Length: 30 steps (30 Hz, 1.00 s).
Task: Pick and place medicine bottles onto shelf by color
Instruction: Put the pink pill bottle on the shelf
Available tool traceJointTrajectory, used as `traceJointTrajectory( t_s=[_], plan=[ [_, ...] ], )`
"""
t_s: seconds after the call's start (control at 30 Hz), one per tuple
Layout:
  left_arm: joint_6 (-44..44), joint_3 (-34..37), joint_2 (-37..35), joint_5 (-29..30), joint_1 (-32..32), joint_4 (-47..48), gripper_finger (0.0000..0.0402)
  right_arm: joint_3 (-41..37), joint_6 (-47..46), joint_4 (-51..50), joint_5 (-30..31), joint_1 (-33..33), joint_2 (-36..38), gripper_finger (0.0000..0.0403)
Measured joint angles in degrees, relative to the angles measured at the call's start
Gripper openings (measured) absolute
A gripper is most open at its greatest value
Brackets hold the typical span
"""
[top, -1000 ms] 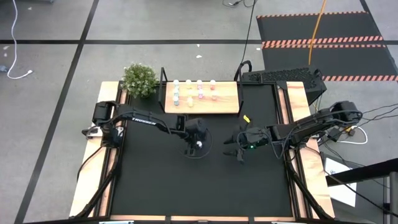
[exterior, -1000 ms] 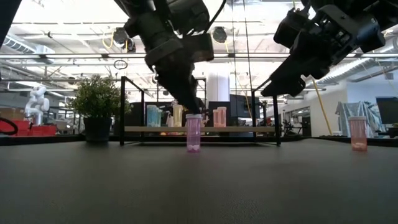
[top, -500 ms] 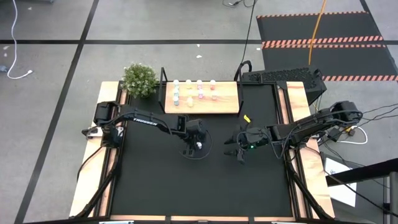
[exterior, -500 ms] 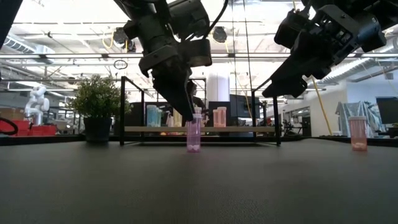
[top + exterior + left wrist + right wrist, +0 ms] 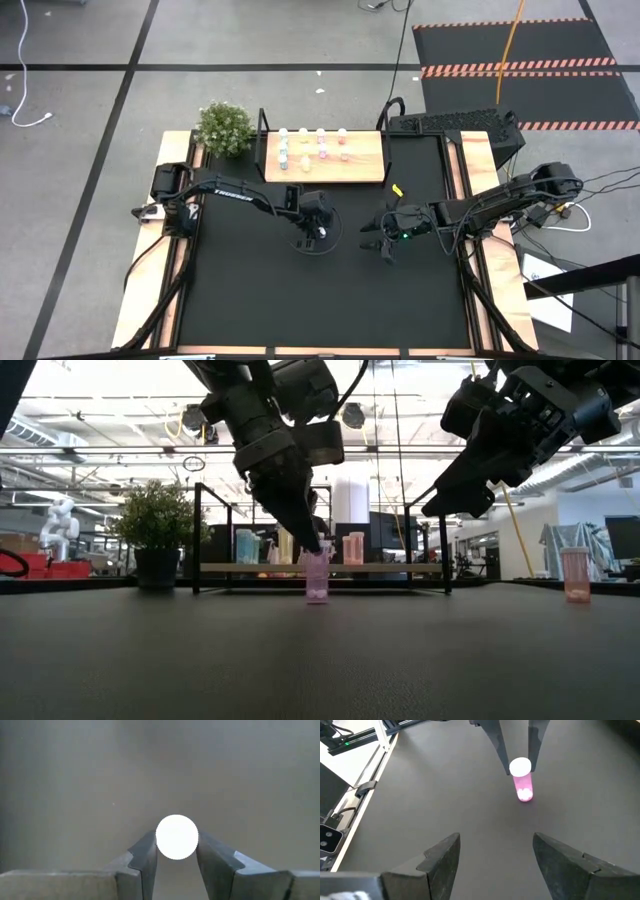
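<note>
A pink bottle with a white cap stands on the black table near its middle; it also shows in the right wrist view. My left gripper is above it, pointing down, shut on its cap. My right gripper hangs open and empty above the table, to the right of the bottle. The wooden shelf stands at the far edge and holds several bottles. A second pink bottle stands on the table farther right. My left gripper pinches the pink bottle's white cap between its two fingers, one on each side of the round cap. The fingers come from above, pointing down. The bottle stands about upright below them, its base at the table top.
A green potted plant stands at the far left beside the shelf. A small yellow thing lies to the right of the shelf. Black uprights frame the shelf. Pale wooden strips run along the table's sides.
My left gripper has come down around the pink bottle's cap. The bottle has shifted a little sideways on the table, toward the right in the low view. My right gripper has kept still.
</note>
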State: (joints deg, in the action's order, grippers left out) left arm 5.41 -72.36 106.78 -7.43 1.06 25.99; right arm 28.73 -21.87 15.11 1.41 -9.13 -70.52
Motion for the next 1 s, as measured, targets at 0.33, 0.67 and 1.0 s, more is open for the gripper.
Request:
traceJointTrajectory(
  t_s=[0.33,0.67,1.0],
  plan=[
    [-5.09,-7.05,0.00,0.01,4.92,1.45,0.0125,0.00,0.00,0.00,0.11,0.00,0.00,0.0247],
    [5.77,-17.29,-0.11,4.32,17.93,8.22,0.0125,0.00,0.00,-0.24,1.77,0.04,0.00,0.0247],
    [6.90,-13.19,-0.02,0.36,25.87,8.32,0.0124,-0.02,-2.56,-3.06,1.51,0.89,0.00,0.0247]
  ],
)
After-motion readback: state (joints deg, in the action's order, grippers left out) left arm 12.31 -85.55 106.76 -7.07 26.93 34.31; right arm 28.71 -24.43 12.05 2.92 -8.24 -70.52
